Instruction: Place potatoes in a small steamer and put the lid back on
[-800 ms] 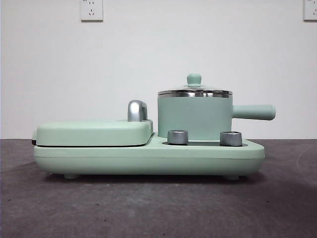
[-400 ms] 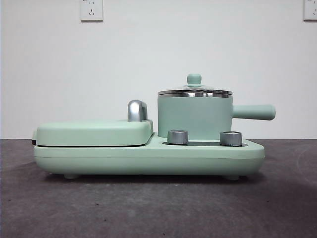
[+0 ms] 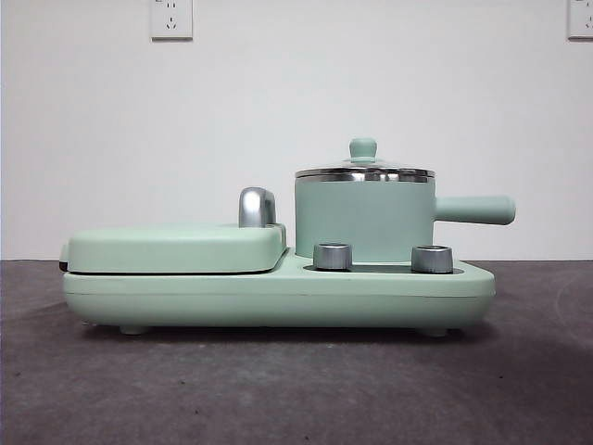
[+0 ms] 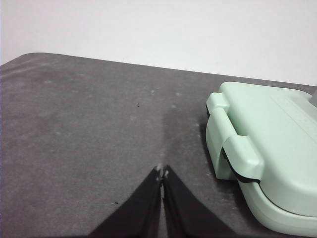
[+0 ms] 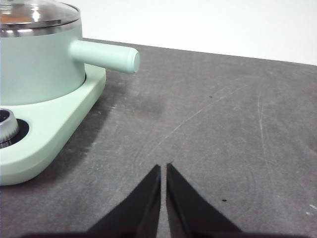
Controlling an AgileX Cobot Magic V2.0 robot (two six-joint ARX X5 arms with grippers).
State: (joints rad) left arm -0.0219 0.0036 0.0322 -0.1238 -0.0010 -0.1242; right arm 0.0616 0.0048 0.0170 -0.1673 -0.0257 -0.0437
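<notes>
The small steamer [image 3: 363,222] stands on the right side of a mint-green cooker base [image 3: 278,298], its straight handle [image 3: 474,209] pointing right. The lid [image 3: 363,172] sits flat on its chrome rim. In the right wrist view an orange-brown patch, the potatoes [image 5: 14,18], shows through the glass of the lid [image 5: 44,14]. My right gripper [image 5: 163,166] hovers shut and empty over the table, off to the handle side of the steamer [image 5: 34,64]. My left gripper [image 4: 162,171] is shut and empty beside the other end of the cooker. Neither arm shows in the front view.
A flat green griddle cover [image 3: 176,248] lies closed on the cooker's left half, seen close in the left wrist view [image 4: 277,144]. Two chrome dials [image 3: 333,256] [image 3: 432,259] sit in front of the steamer. A chrome hinge post [image 3: 257,206] rises between cover and pot. Grey table [image 3: 296,389] all around.
</notes>
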